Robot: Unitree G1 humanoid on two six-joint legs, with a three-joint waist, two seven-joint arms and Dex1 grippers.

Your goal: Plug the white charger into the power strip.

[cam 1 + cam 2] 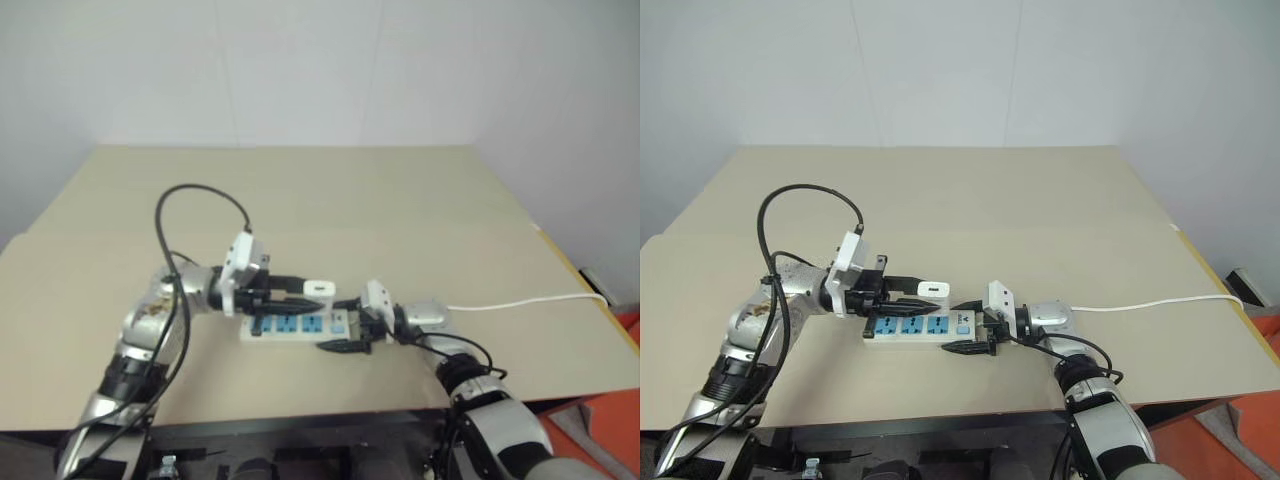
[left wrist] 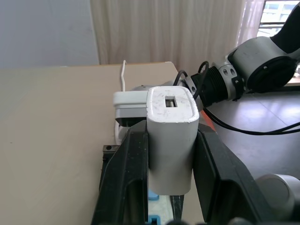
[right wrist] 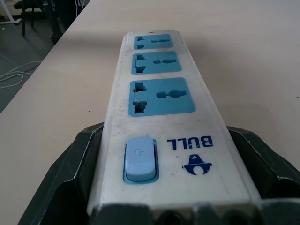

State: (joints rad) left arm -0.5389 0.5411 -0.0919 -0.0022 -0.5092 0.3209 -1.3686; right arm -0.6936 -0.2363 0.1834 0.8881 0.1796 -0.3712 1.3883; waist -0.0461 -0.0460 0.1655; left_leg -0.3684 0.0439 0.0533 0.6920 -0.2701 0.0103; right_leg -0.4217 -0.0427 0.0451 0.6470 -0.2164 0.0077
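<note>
The white charger is a small boxy plug, pinched between the two black fingers of my left gripper, which is shut on it. It hangs just above the power strip, over the blue sockets, and does not touch them as far as I can tell. The power strip is a long white bar with three blue socket faces and a pale blue switch. It lies flat near the table's front. My right gripper is shut on the strip's switch end, one finger on each long side.
The strip's thin white cord runs off to the right edge of the beige table. A black cable loops above my left arm. Open tabletop lies behind and to both sides.
</note>
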